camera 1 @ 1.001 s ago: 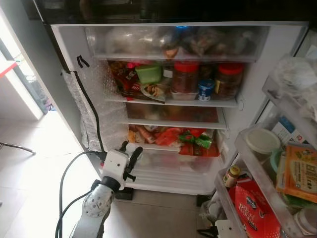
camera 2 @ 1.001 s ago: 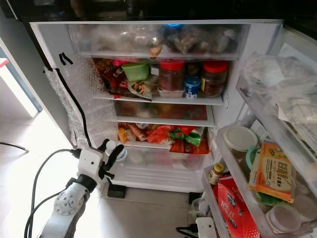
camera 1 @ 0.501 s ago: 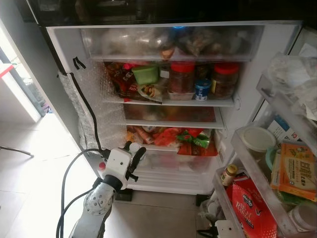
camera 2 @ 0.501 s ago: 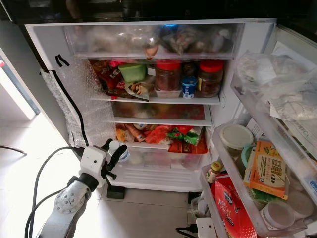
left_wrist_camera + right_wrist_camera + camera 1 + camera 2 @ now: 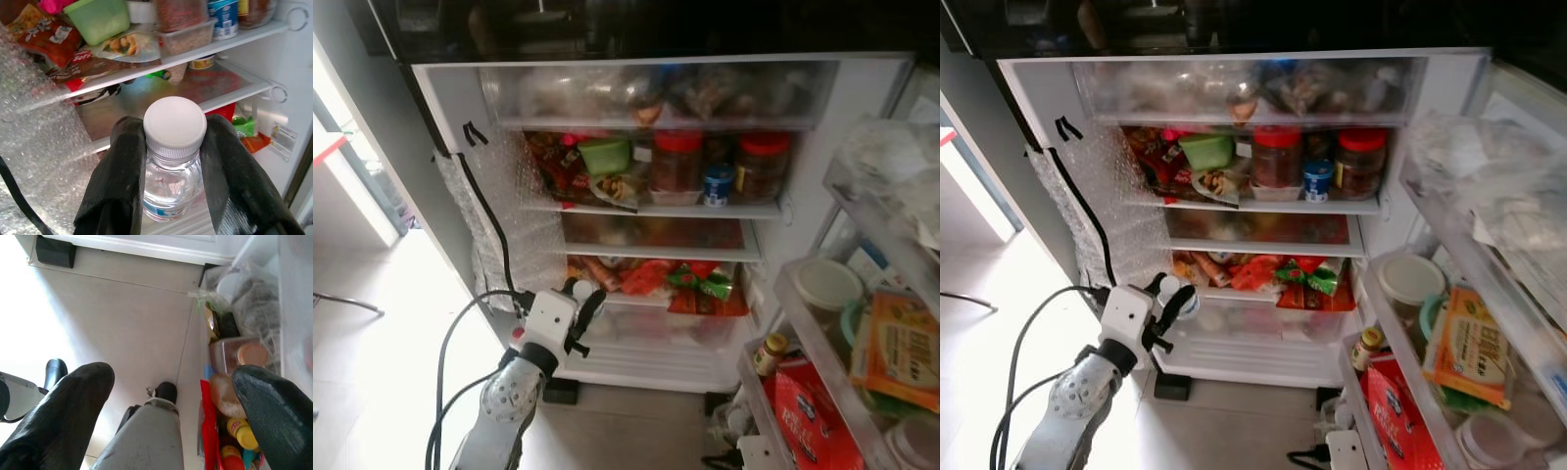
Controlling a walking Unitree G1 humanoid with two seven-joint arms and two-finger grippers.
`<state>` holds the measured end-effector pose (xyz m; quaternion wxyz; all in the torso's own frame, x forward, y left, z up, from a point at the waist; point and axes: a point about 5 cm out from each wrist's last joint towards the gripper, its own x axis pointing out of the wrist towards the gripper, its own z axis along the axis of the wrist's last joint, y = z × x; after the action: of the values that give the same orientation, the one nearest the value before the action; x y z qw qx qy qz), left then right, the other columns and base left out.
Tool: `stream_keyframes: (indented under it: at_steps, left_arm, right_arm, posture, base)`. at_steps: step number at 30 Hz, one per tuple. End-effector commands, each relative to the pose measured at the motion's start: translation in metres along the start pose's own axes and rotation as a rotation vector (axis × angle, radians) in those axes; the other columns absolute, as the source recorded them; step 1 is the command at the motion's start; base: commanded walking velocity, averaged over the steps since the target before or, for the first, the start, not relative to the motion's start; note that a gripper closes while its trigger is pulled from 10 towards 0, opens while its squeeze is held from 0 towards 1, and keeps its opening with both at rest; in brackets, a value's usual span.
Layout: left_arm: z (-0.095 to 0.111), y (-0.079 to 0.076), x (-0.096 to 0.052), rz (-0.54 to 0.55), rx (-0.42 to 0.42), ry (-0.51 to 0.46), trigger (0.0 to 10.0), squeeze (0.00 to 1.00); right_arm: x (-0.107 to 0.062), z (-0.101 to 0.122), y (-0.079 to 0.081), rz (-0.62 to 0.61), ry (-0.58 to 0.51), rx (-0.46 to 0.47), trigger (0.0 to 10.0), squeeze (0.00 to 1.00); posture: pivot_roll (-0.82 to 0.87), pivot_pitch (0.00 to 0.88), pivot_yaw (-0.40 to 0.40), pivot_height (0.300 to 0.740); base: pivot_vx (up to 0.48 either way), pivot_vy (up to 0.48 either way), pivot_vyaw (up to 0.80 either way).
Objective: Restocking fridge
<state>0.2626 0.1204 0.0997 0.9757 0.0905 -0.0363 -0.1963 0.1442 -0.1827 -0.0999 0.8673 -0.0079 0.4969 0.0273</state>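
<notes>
My left tool (image 5: 173, 161) is closed on a clear water bottle (image 5: 172, 183), one black finger (image 5: 120, 181) pressed to each side just under its white cap (image 5: 174, 126). The bottle stands upright between the fingers; its lower body is in view down to the base and its label is only partly visible. In the head views the left tool (image 5: 579, 302) sits low in front of the open fridge (image 5: 455, 93), beside the bubble-wrapped left wall (image 5: 499, 225), with the cap near the front of the lowest shelf (image 5: 651, 300).

My right tool (image 5: 171, 382) hangs low with its fingers spread wide apart, holding nothing, above the tiled floor (image 5: 122, 318) and just beside the door bins (image 5: 244, 352). Contents of those bins are crowded and hard to identify there.

Further in, the lowest shelf carries red and green packets (image 5: 690, 279). The glass shelf above it (image 5: 656, 233) holds a few small items. The next shelf up holds a green tub (image 5: 605, 155), two red-lidded jars (image 5: 677, 162) and a small blue can (image 5: 717, 184). The top drawer (image 5: 656, 90) is frosted; its contents cannot be made out. Items in the door shelves (image 5: 847, 323) on the right are partly cut off.
</notes>
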Motion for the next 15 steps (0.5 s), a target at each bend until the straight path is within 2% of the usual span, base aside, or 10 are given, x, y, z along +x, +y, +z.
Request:
stream_keyframes:
  at_steps: [1,15]
  left_arm:
    - [0.0041,0.0012,-0.0002,-0.003,0.011,-0.009,10.0,0.0]
    - [0.0045,0.0005,0.001,-0.007,0.009,-0.007,10.0,0.0]
  right_arm:
    - [0.0003,0.0001,0.0024,0.007,-0.001,0.007,10.0,0.0]
    - [0.0004,0.001,0.002,0.008,-0.002,0.005,10.0,0.0]
  posture:
    - [0.0,0.0,0.046,0.74]
    - [0.0,0.0,0.045,0.74]
  base:
    - [0.251,0.0,0.0]
    - [0.255,0.0,0.0]
